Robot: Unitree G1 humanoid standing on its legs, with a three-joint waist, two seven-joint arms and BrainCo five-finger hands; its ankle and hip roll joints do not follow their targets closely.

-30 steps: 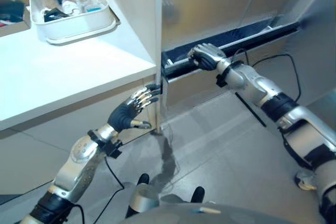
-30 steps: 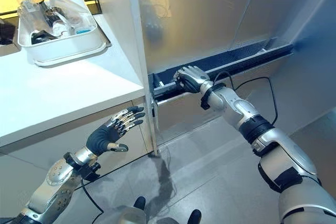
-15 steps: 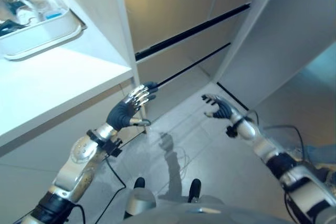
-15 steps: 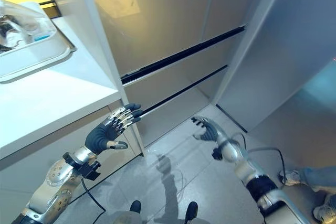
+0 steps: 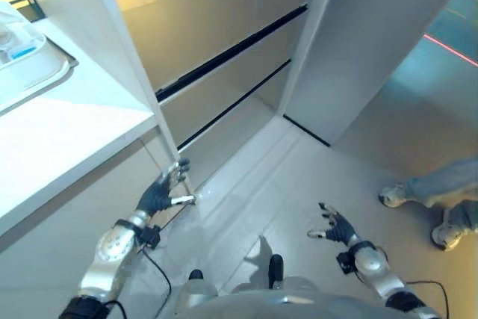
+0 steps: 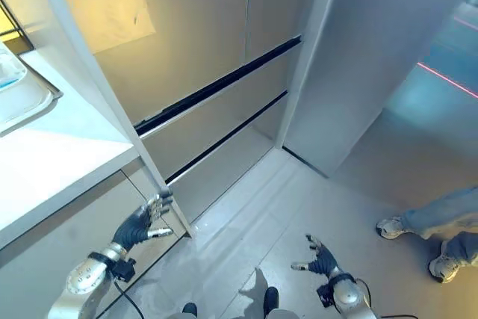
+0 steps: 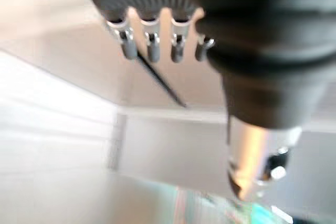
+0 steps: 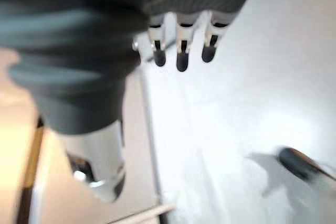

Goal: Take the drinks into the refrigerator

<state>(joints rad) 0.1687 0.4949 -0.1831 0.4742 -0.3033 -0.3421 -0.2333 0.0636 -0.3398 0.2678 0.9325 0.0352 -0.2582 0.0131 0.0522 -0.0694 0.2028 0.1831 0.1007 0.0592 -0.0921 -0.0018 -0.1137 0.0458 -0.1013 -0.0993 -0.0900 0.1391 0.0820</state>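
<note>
— Where are the drinks relative to the hands?

— I can see none; up and off to the left of the left hand (image 5: 160,193) is the white counter (image 5: 67,132). A white tray (image 5: 33,80) sits at its far edge, but whether it holds the drinks I can't tell. The left hand is by far the nearer one; the right hand (image 5: 337,226) hangs low over the floor (image 5: 299,177), well apart from the counter.

— And the hands themselves?

— Both have fingers spread and straight, holding nothing. The left sits just beside the counter's corner post (image 5: 142,102).

— The refrigerator?

— Ahead of both hands, its front (image 6: 216,57) shut, two dark seams running slantwise across it. A person's legs (image 5: 433,196) stand beyond the right hand.

— So what next?

— Shut front and empty hands fit either drinks waiting to be carried or drinks stowed already — I'd not pick.
</note>
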